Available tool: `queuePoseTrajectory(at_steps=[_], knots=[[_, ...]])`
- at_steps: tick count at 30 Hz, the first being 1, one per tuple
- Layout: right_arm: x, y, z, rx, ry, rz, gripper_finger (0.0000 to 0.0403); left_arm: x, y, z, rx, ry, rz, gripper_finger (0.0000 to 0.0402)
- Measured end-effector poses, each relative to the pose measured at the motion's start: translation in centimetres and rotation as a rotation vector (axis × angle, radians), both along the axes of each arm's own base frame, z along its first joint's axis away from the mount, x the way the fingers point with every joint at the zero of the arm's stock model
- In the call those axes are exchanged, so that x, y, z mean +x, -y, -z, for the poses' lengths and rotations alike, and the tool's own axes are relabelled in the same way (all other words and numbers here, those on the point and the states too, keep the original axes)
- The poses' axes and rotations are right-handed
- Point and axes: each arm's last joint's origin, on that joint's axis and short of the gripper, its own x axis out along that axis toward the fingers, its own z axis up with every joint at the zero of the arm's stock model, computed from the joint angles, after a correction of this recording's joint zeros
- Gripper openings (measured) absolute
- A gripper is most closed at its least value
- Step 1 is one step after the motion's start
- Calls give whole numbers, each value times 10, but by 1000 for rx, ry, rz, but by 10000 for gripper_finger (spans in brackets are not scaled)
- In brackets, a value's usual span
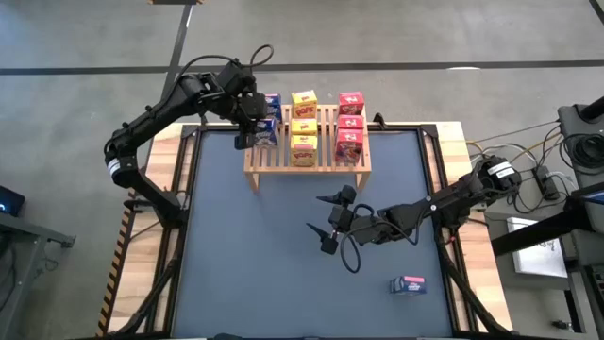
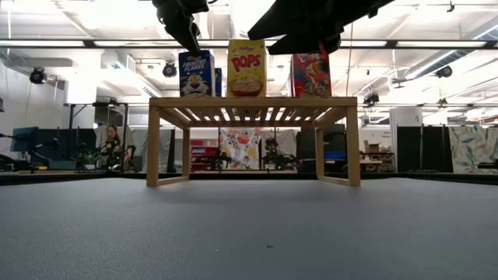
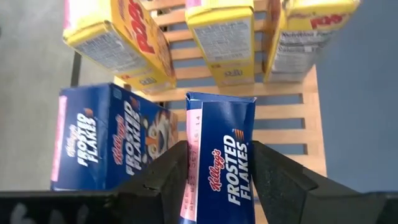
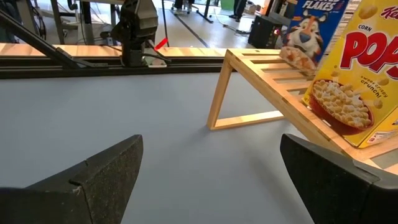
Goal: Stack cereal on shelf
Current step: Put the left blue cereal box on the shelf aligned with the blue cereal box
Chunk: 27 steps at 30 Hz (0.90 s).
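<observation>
Left gripper [image 3: 217, 180] straddles blue box [image 3: 222, 155] beside yellow boxes [image 3: 221, 37].

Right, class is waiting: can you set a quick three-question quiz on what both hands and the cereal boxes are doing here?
1. True or false: the right hand, over the table, holds something.
2. The box gripped by the left hand at the shelf is: A red, B yellow, C blue?
3. How many yellow boxes stand on the shelf?
Key: 1 false, it is open and empty; 2 C; 3 three.
</observation>
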Motion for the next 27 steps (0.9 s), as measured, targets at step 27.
queuePoseTrajectory(at_steps=[27], knots=[[0,-1,0,2,0,-2,368,-8,2,-6,59,-18,-66,240]])
